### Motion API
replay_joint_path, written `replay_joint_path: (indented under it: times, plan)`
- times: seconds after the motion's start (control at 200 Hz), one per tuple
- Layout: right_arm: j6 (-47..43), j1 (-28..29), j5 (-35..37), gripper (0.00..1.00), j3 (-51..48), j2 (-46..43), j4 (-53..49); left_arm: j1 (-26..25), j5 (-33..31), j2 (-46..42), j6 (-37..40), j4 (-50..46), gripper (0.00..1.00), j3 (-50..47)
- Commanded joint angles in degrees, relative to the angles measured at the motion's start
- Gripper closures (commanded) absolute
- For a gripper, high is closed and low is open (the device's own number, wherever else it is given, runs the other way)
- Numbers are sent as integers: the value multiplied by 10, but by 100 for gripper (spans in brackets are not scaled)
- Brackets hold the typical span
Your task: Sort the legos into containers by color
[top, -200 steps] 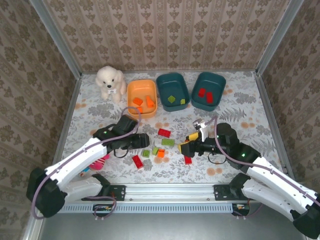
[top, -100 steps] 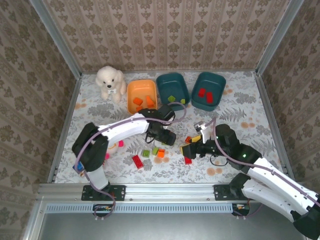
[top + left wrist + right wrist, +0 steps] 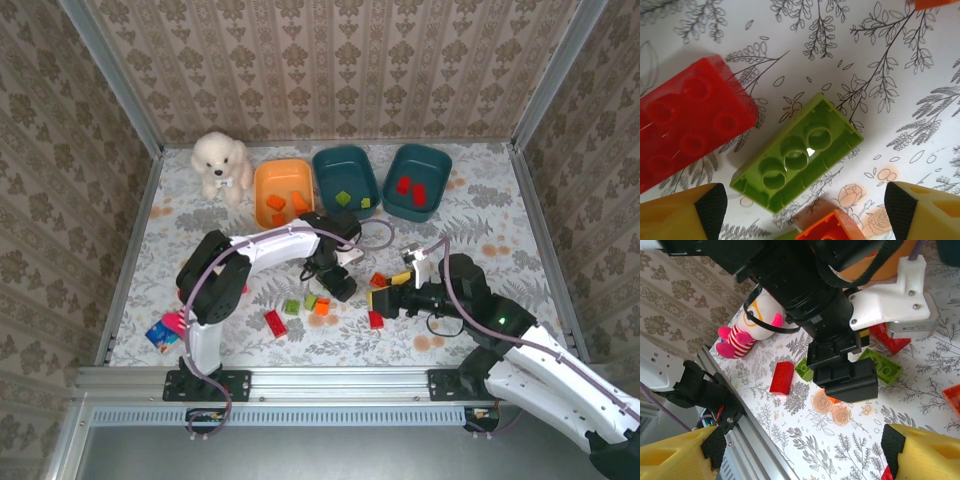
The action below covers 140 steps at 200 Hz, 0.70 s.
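My left gripper (image 3: pixel 338 280) hangs open low over the loose legos, nothing between its fingers (image 3: pixel 700 207). Just ahead of it lies an upside-down light green lego (image 3: pixel 797 152), with a red lego (image 3: pixel 690 122) to its left and an orange lego (image 3: pixel 832 227) at the bottom. My right gripper (image 3: pixel 378 298) is open a little to the right, facing the left gripper (image 3: pixel 845 375). More legos lie nearby: red (image 3: pixel 275 322), green (image 3: pixel 291 307), orange (image 3: pixel 321 306), red (image 3: pixel 376 319). The orange tub (image 3: pixel 266 215) holds orange legos, the middle teal tub (image 3: pixel 328 160) green ones, the right teal tub (image 3: pixel 436 160) red ones.
A white plush dog (image 3: pixel 221 165) sits left of the orange tub. A pink-striped plush toy (image 3: pixel 740 337) lies near the left arm's base. A metal rail (image 3: pixel 330 380) runs along the near edge, and patterned walls close in the table.
My left arm has swung right and down, from the left-centre to over the legos in the middle. My right gripper has drifted slightly right.
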Motion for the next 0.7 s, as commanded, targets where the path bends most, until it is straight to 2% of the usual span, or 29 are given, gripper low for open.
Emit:
replay_joint_path:
  times: [0.0, 0.25, 0.39, 0.695]
  plan:
    - [22, 3, 13, 16, -11, -15, -20, -6, 7, 21, 51, -19, 14, 28]
    - [30, 3, 22, 16, -8, -23, -29, -14, -13, 47, 73, -15, 13, 45]
    - [30, 3, 27, 16, -7, -23, -30, -27, -18, 54, 67, -20, 21, 31]
    - [29, 3, 30, 16, -7, -14, -24, -46, -30, 10, 12, 29, 38, -45]
